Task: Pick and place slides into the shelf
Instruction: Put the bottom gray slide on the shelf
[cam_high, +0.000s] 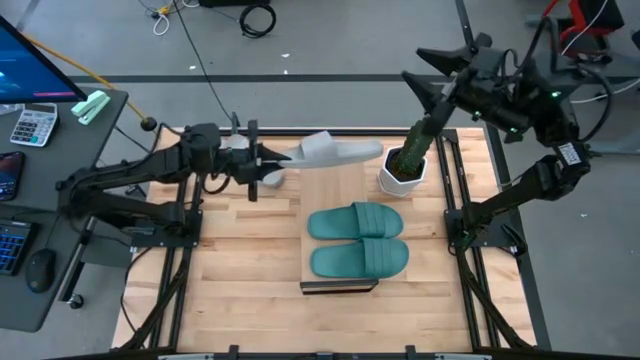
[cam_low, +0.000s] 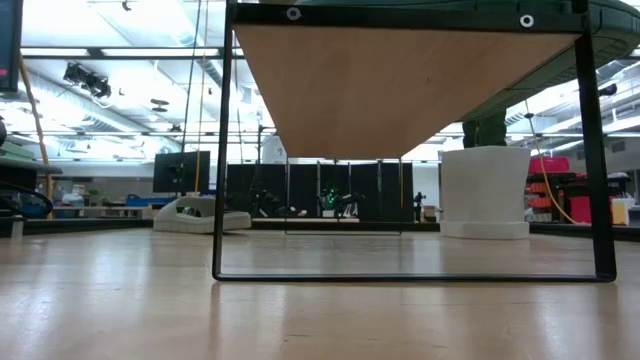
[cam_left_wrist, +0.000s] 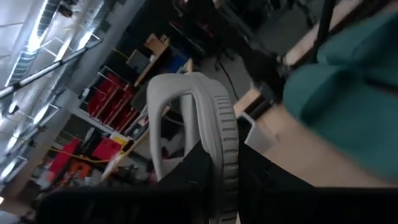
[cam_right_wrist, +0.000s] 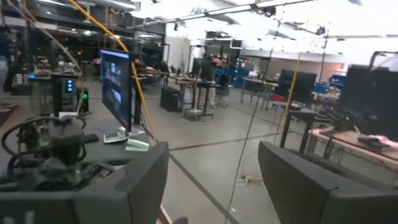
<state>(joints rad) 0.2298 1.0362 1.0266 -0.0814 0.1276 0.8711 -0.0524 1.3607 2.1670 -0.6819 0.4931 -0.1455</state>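
1. Above the far end of the low light-wood shelf with dark end frame (cam_high: 340, 225), a light grey rubbery slide (cam_high: 340, 151) is held by its toe end in the left gripper (cam_high: 272, 166), fingers clamped on its ribbed sole, tilted on edge in the left wrist view (cam_left_wrist: 211, 130).
2. Two teal green rubbery slides (cam_high: 358, 240) are already laid side by side on the shelf top.
3. Placement of a grey slide is judged to be in hand; lowering it flat onto the far end of the shelf is called for next.
4. The right gripper (cam_right_wrist: 214, 180) is parked high, fingers spread wide.
5. A second grey slide (cam_low: 200, 214) lies on the table under the left arm.
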